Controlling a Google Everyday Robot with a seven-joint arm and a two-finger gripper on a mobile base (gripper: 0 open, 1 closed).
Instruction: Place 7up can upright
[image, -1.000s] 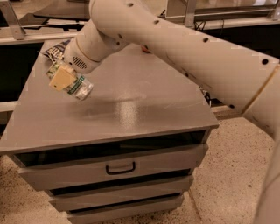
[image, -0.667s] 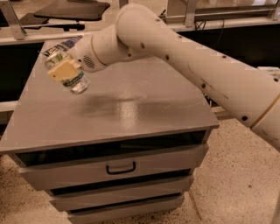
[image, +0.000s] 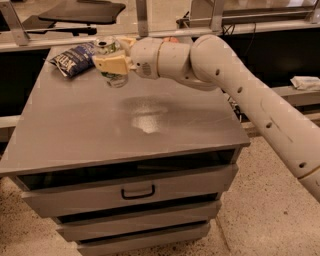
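Chip bag (image: 75, 58) sits at the rear-left corner of the worktop (image: 150, 145). Just right of it is the gripper (image: 111, 64), jaws clamped across the 7up can (image: 116, 78) mid-body. Can is near upright with a slight lean, base clear of the surface. Arm (image: 240, 95) reaches in from the right. Risks: releasing with lean or gap could tip and roll the can; opening jaws could knock it toward the bag.
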